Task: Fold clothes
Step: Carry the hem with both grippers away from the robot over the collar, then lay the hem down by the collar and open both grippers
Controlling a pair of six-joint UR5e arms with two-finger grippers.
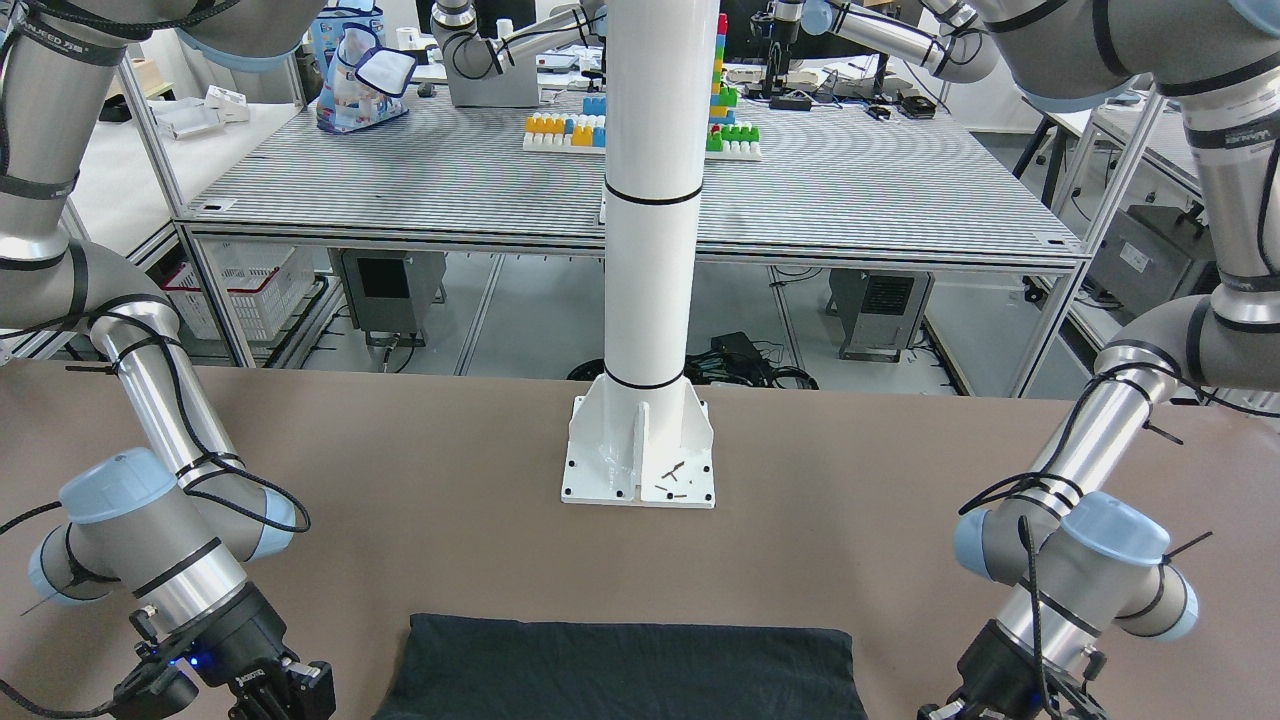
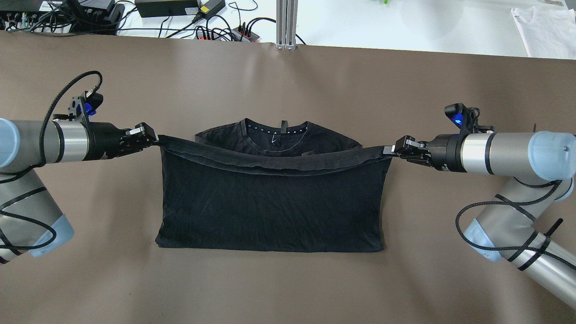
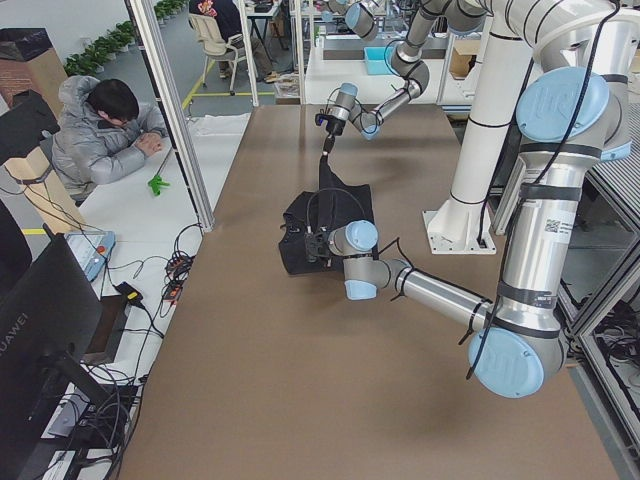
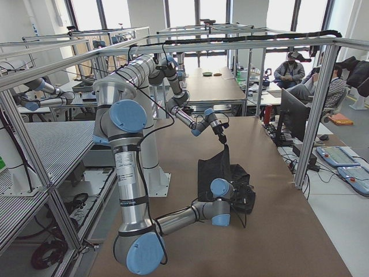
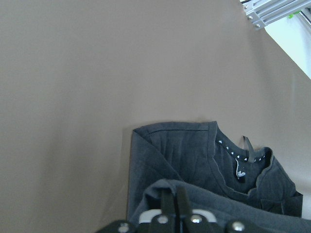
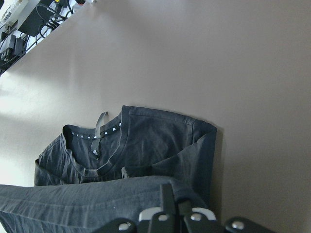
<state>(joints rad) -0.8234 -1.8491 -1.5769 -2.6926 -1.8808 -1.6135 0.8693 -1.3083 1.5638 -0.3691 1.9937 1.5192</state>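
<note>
Overhead, I see the black garment (image 2: 270,207) whole, in the middle of the table (image 2: 288,288). The front-facing view catches only its folded edge, and my wrist cameras show its collar (image 6: 95,137) lying flat. It's matte, lightly wrinkled, its hem lifted into a slightly sagging band. The left gripper (image 2: 152,138) and right gripper (image 2: 389,150) each pinch one end of that band.

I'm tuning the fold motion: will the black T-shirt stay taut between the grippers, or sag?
Probably floppy: the thin black fabric T-shirt droops mid-span between the left gripper and right gripper. Likely light: two corner pinches lift its edge. Matte cloth probably won't slide on the brown table.
</note>
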